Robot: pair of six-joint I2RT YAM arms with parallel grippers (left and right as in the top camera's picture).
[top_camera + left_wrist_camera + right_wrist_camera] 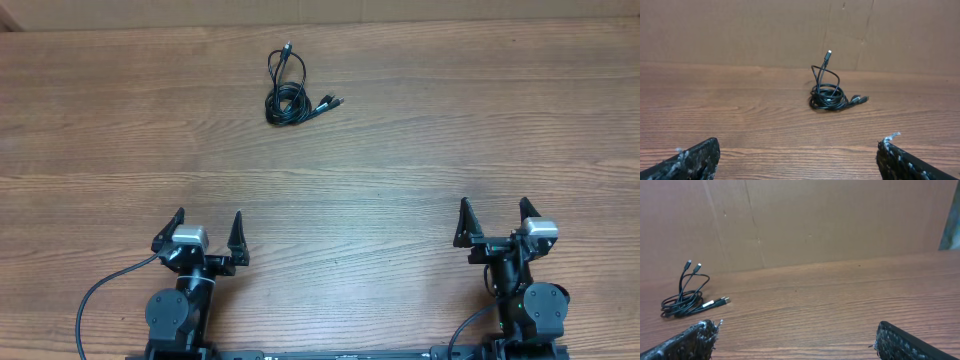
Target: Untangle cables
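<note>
The left tool (209, 216) and right tool (492, 205) stand released and empty at the desk's (450, 120) near edge, seemingly a ready pose. The cables (288, 92) lie coiled in one tangle far off, nearer the left tool's side, untouched.

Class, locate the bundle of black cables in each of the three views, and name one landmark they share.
Overhead: cables in the upper part, left of centre.
Left wrist: cables just right of centre, near the cardboard wall.
Right wrist: cables at the left edge.
Shared landmark: the wood-grain table.
</note>
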